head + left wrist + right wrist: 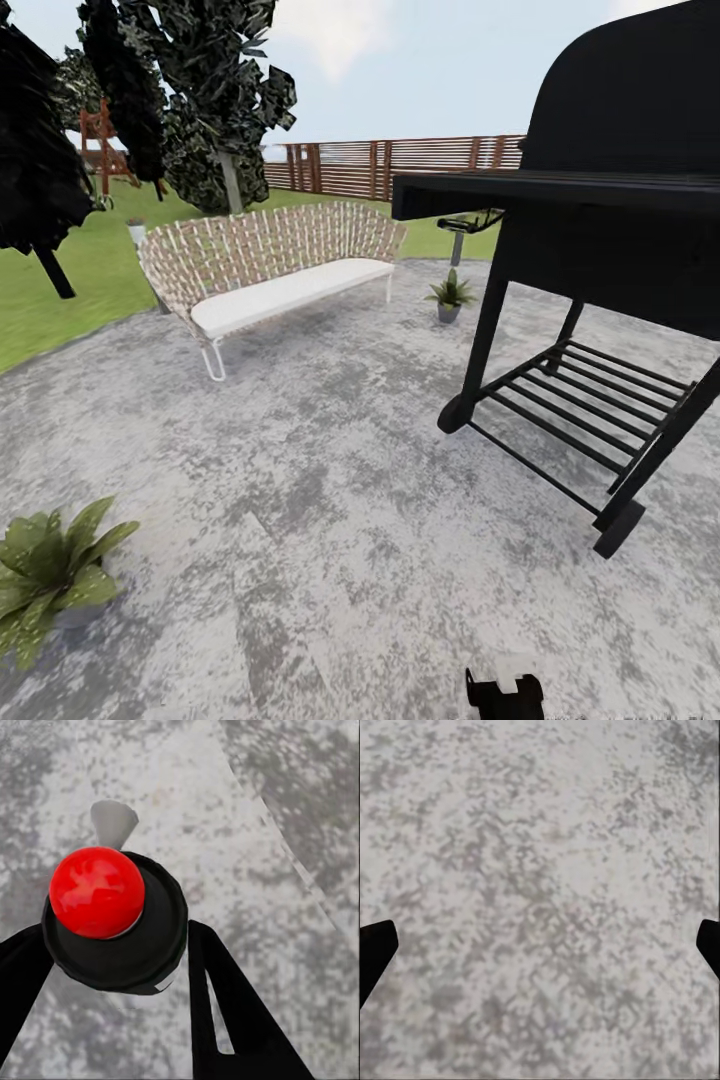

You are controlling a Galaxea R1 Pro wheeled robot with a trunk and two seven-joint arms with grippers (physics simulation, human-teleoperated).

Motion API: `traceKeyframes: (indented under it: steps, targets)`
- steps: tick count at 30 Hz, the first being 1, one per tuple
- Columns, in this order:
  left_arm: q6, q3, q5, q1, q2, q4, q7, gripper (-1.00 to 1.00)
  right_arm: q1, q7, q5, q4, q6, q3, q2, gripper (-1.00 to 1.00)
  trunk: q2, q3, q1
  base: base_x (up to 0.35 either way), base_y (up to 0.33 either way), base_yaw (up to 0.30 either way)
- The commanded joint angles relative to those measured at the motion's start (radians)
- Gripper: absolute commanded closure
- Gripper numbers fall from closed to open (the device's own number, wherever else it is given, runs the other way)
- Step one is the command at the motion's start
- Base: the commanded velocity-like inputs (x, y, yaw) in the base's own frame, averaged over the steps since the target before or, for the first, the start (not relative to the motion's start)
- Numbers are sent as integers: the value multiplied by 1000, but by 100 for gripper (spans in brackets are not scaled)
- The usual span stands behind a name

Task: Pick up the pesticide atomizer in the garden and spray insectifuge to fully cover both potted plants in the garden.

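We held the atomizer [112, 915] clamped in our left end effector [112, 967], red top toward the wrist camera, above the patio [330, 520]. The broad-leaved plant [50, 575] sat nearer, leftward; our right end effector [540, 945] hung apart.

black grill [600, 230], wicker bench [270, 262], two potted plants [50, 575]
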Motion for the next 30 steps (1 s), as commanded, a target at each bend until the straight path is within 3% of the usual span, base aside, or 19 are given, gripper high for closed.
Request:
traceKeyframes:
  steps: [1,18,23,30]
  targets:
    - [-4,8,-10,-1,0,0,-4,100,0,-2,-8,0,-2,9,0,-100,0,-1,0,46,-256,-300]
    - [-4,10,-10,-1,0,0,-4,100,0,-2,-8,0,-2,9,0,-100,0,-1,0,69,-253,-300]
    - [-4,11,-9,-1,0,0,-4,100,0,-2,-8,0,-2,9,0,-100,0,-1,0,247,-40,-300]
    - [-4,11,-8,-1,0,0,-4,100,0,-2,-8,0,-2,9,0,-100,0,-1,0,27,-2,-300]
